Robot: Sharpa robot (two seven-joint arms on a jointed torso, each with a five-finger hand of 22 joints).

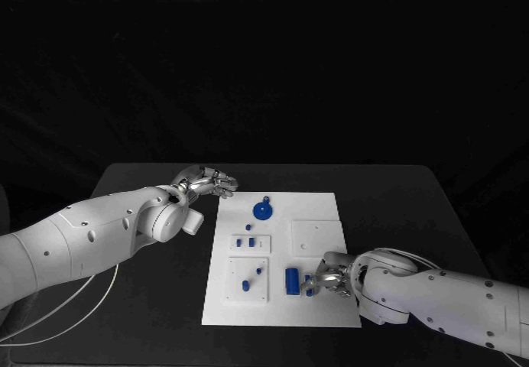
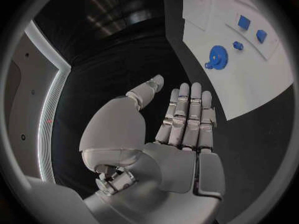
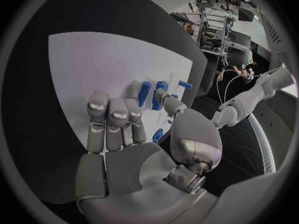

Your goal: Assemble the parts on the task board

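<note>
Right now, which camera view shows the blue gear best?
The left wrist view: the blue gear lies unobstructed on the task board, its teeth visible. The head view shows it smaller, near the board's far edge. In the right wrist view I cannot make it out.

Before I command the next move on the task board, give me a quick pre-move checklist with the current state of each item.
1. Left robot hand free: ok; fingers straight, nothing in it, hovering off the task board's far left corner.
2. Right robot hand at work area: ok; over the board's near right part, beside the long blue part.
3. Right robot hand holding a part: cannot tell; its fingers curl close to the blue pieces, contact unclear.
4. Blue gear on the board: ok; lies at the far end, untouched.
5. Small blue parts in the left compartments: ok; apart from both hands.
</note>
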